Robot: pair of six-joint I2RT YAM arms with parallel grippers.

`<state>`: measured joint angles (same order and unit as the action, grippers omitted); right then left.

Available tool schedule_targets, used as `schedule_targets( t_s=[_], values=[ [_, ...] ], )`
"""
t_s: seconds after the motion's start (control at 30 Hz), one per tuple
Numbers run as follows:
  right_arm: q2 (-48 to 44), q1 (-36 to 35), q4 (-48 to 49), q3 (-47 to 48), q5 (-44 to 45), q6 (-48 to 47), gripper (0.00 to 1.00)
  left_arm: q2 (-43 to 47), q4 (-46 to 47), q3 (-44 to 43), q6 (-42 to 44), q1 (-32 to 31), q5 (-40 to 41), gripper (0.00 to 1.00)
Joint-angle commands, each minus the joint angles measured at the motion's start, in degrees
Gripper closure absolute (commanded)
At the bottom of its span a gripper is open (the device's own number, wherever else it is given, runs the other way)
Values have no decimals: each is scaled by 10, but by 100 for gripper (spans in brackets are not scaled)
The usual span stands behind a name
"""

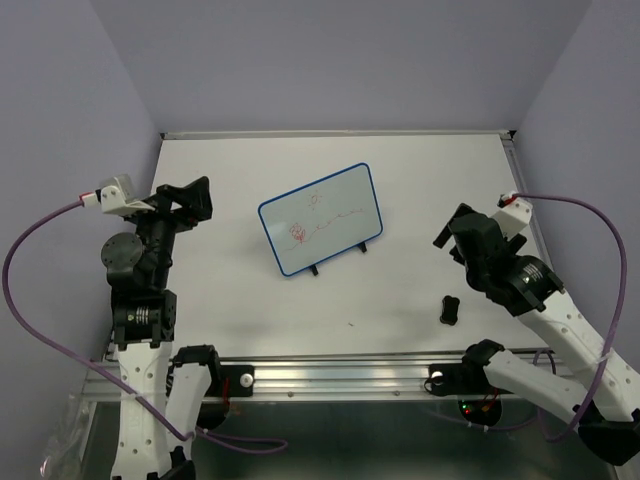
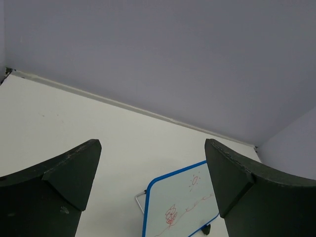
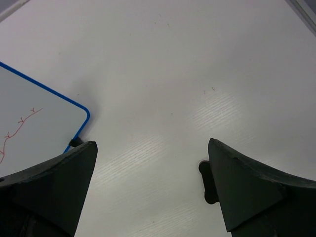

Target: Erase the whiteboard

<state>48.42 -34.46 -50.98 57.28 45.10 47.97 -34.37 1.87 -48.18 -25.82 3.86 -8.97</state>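
Note:
The whiteboard point(image 1: 322, 218) stands tilted on black feet in the middle of the table, blue-framed, with red marker scribbles. It also shows in the left wrist view point(image 2: 182, 207) and in the right wrist view point(image 3: 29, 128). A small black eraser point(image 1: 450, 309) lies on the table at the front right; in the right wrist view the eraser point(image 3: 206, 182) is partly hidden behind the right finger. My left gripper point(image 1: 195, 200) is open and empty, left of the board. My right gripper point(image 1: 450, 240) is open and empty, right of the board and behind the eraser.
The white table point(image 1: 400, 170) is walled by lilac panels at the back and sides. A metal rail point(image 1: 330, 380) runs along the front edge between the arm bases. Purple cables loop out from both arms.

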Motion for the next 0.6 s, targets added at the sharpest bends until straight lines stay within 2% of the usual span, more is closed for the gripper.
schedule_targets(
  t_s=[0.0, 0.03, 0.13, 0.2, 0.37, 0.57],
  values=[
    [-22, 4, 20, 15, 9, -40, 0, -13, -14, -3, -5, 1, 1, 1],
    [-26, 4, 37, 11, -11, -72, 0, -23, -7, 0, 3, 2, -21, 1],
    [-23, 4, 38, 5, -18, -80, 0, -39, 26, 21, 21, 1, -84, 1],
    [-14, 4, 42, 3, -25, -89, 0, -51, 94, 57, 42, 1, -209, 1],
    [20, 4, 46, 11, -67, -107, 0, -69, 238, 139, 55, 1, -222, 1],
    [47, 4, 72, 4, -100, -125, 0, -151, 290, 197, 117, 1, -310, 1]
  ],
)
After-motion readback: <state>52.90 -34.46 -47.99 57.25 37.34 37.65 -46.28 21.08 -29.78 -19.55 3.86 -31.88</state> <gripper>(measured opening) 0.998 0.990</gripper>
